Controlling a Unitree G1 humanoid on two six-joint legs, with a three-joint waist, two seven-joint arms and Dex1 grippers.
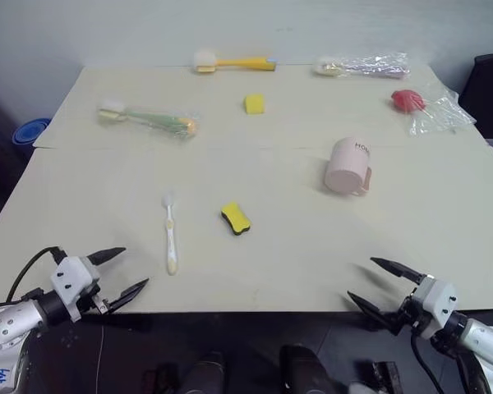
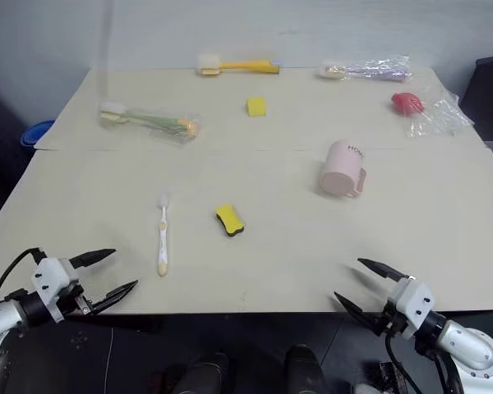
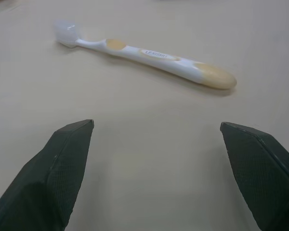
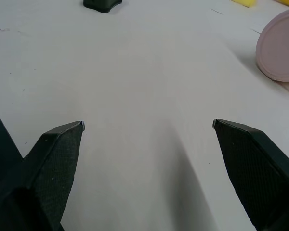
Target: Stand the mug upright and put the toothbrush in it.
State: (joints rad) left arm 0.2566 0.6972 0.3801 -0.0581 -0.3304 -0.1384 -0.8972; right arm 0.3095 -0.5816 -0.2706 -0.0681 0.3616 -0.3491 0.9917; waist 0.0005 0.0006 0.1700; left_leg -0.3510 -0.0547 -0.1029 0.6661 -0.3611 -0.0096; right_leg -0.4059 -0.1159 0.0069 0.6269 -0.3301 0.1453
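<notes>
The pale pink mug lies on its side right of the table's middle, its base toward me and its handle on the right. The small white-and-cream toothbrush lies flat left of centre, bristle head pointing away. My left gripper hovers open at the near left edge, a short way left of the brush handle, which shows just beyond its fingers in the left wrist view. My right gripper stands open and empty at the near right edge, well short of the mug.
A yellow-and-black sponge lies between brush and mug. Farther back are a wrapped green-orange brush, a yellow-handled brush, a small yellow block, a wrapped item and a red object in plastic. A blue bowl sits off the table's left.
</notes>
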